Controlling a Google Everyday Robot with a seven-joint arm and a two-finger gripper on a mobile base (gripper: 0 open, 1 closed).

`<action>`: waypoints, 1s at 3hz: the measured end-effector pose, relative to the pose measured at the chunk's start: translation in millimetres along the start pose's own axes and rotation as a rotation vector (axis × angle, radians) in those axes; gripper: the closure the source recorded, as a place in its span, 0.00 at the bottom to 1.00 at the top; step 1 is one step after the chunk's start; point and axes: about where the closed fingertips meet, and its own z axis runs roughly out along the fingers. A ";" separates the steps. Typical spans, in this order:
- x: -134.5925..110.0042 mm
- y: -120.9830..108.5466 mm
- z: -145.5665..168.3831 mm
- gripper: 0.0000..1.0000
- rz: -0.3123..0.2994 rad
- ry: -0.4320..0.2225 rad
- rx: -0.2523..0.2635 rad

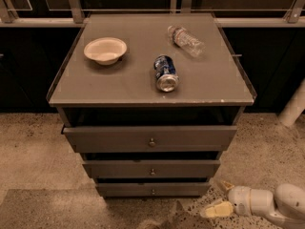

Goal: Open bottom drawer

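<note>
While the gripper hangs low beside the front right corner of the bench, its fingers spread apart and holding nothing, the bottom drawer sits lowest under the front edge, just left of it, untouched, its knob centred; a can lies near that edge.

The bottom drawer is dark grey with a dull metal knob. The desk top is plain grey. The bowl is cream, the can blue with a silver end, the bottle clear. The floor is speckled beige. The gripper, low at the right, is white with pale yellow fingers.
</note>
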 end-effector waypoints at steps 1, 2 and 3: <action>27.2 -40.9 40.5 0.00 0.015 -0.025 0.036; 26.9 -44.1 41.0 0.00 0.015 -0.026 0.048; 35.8 -51.7 53.9 0.00 -0.023 -0.022 0.064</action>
